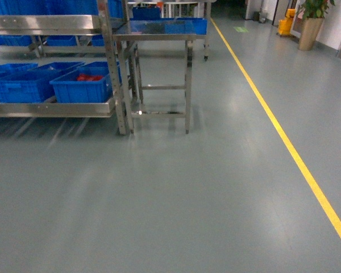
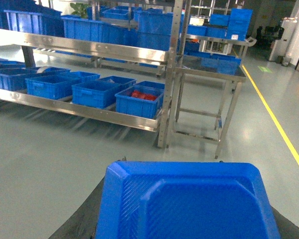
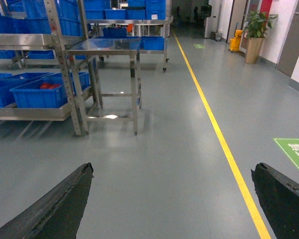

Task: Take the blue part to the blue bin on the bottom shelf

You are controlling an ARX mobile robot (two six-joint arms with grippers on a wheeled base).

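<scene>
Since the blue part already sits pinched in the left pincer, with dark fingers flanking it at the bottom of the left wrist view, what matters next is where the bin lies. The blue bin stands on the bottom shelf, just left of the bin holding red bags, which is the last one before the steel desk. From the left pincer, that bin is ahead and off to the left, well apart across open floor. Its long axis seems to run back into the rack. The left arm is the nearer one. The right pincer is spread and empty, facing the aisle to the right of the red-bag bin.
</scene>
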